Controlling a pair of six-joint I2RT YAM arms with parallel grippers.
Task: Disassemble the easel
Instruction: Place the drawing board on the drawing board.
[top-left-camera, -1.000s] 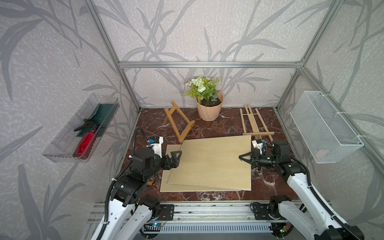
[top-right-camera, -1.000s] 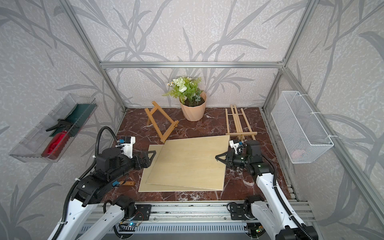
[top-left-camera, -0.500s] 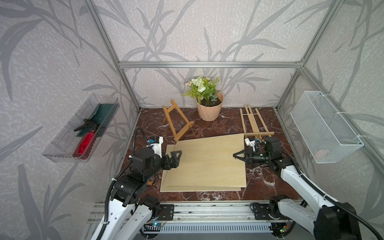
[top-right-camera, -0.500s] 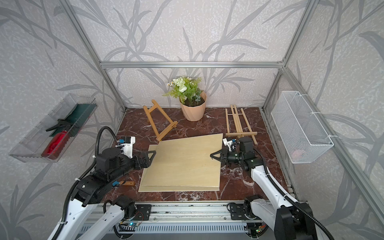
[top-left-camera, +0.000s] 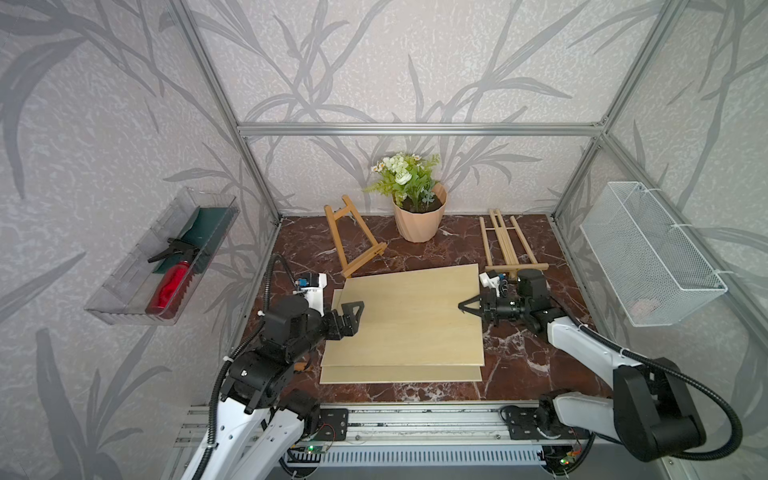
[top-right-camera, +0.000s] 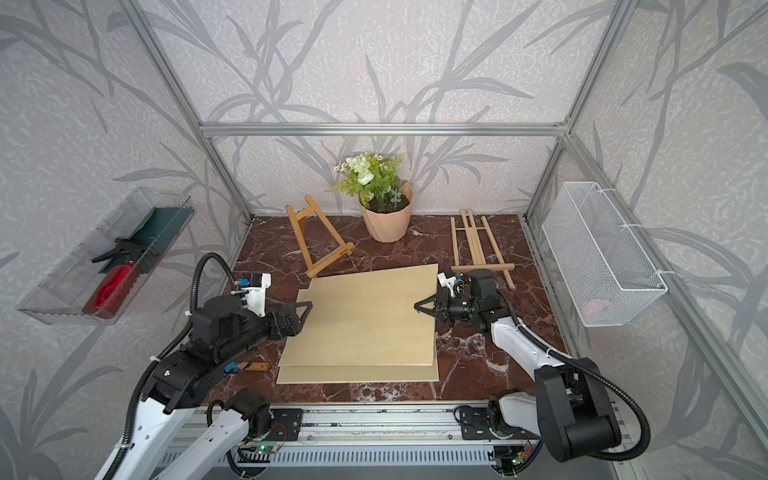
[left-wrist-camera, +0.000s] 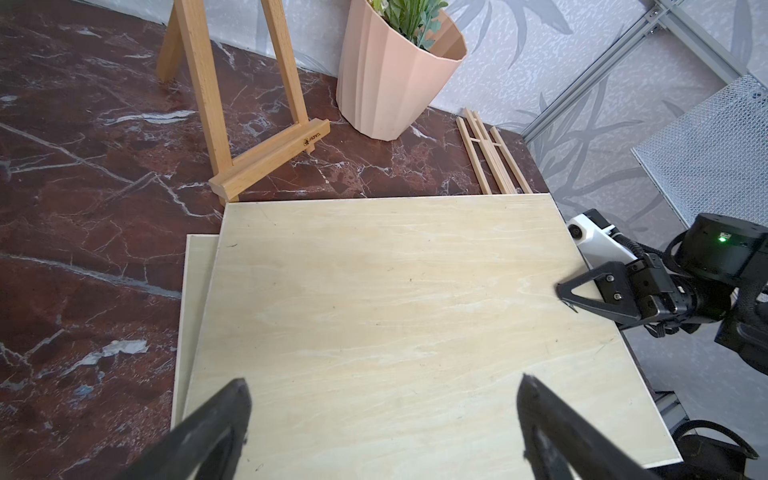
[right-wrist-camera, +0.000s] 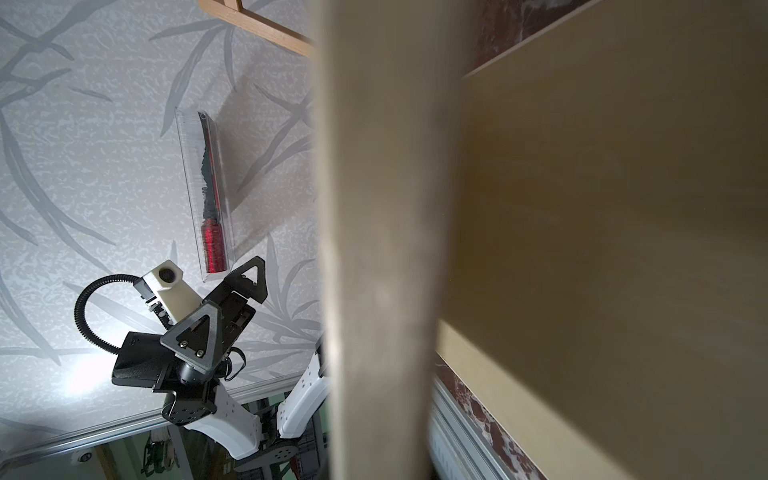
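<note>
Left hand: released, fingers spread wide, poised over the left-frame edge of the upper board.
Right hand: clenched on that board's right-frame edge.
Lower board: flat on the desk, peeking out below and left.
Easel: I see it standing upper centre-left, beside the flower pot.
Second easel: folded flat, upper right, just above my Right hand.

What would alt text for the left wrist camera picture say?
The right gripper pinches the edge of a pale upper board stacked on a lower board. The open left gripper hovers over it; an easel and flower pot stand beyond on the marble table.
</note>
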